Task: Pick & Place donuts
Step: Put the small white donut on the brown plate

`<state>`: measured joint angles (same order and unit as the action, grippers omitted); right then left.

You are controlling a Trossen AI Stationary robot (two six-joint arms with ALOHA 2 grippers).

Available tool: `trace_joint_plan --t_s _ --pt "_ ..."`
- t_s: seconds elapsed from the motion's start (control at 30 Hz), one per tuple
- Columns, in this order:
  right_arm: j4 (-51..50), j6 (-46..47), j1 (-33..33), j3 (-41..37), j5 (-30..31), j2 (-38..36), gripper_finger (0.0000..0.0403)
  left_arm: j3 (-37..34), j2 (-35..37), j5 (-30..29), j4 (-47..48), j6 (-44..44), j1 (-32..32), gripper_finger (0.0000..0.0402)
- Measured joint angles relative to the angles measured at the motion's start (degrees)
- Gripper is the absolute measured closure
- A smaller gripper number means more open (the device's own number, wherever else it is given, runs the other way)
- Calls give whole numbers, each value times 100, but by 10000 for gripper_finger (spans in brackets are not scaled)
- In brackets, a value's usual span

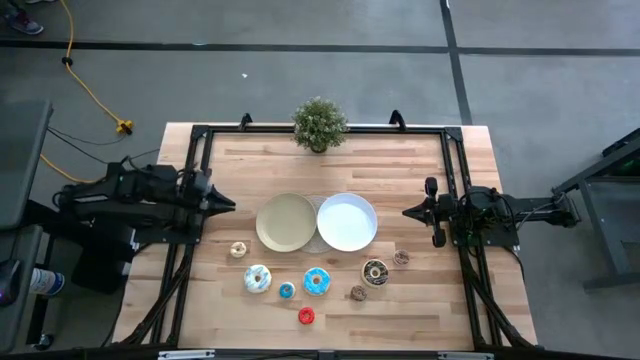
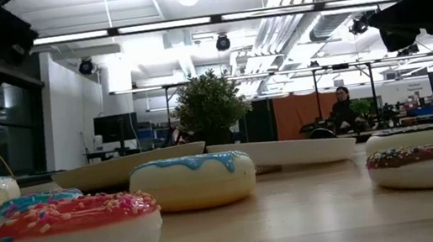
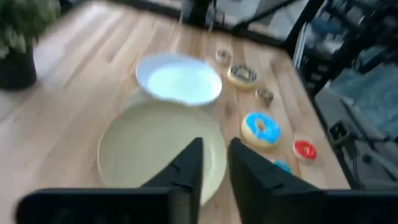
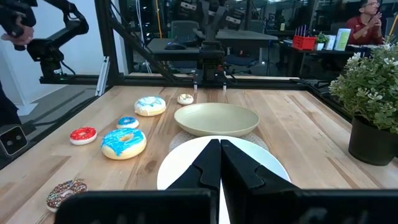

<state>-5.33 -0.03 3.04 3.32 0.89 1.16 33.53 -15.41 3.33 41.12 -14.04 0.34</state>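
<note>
Right arm parked at the table's edge, left arm already moving, nothing picked yet. Left gripper beside the beige plate, fingers slightly parted with a narrow gap, holding nothing. Right gripper stationed beside the white plate, fingers pressed together, empty.

Donuts strewn on the wood in front of the two plates, none on either plate: a small pale one nearest the left arm, a large white sprinkled one, a small blue, a large blue, a small red nearest the front edge, then three brown ones toward the right arm.

Probably light toy rings with a smooth, glossy icing, judging by the sheen in the low view; likely to slip if pinched across the domed top. Best taken across the ring wall, one finger through the hole and one outside, or across the full width on the small ones. Unlikely to break; stiffness impossible to judge here.

Potted plant at the table's back edge, well clear.
</note>
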Motion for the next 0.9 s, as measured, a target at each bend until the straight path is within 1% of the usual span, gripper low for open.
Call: trace_joint_plan --t_s 0.23,0.33,0.43,0.5,0.67,0.77,0.9 --pt "0 1 1 0 -2 -1 402 372 -667 94 904 -445 0 210" --pt "1 0 1 1 0 0 402 474 -1038 313 1147 -610 0 170" --pt "1 0 1 1 0 0 402 529 -1525 599 1410 -893 0 141" --pt "1 0 -1 1 0 -1 402 538 -1882 695 1586 -1246 0 133" --pt "1 0 1 1 -2 -1 402 539 -2885 632 2069 -1906 0 129" --pt "-1 1 1 1 -1 0 402 539 -3351 629 2053 -2003 -40 129" --pt "1 1 1 1 -1 0 402 594 -3862 614 1996 -2163 -296 129"
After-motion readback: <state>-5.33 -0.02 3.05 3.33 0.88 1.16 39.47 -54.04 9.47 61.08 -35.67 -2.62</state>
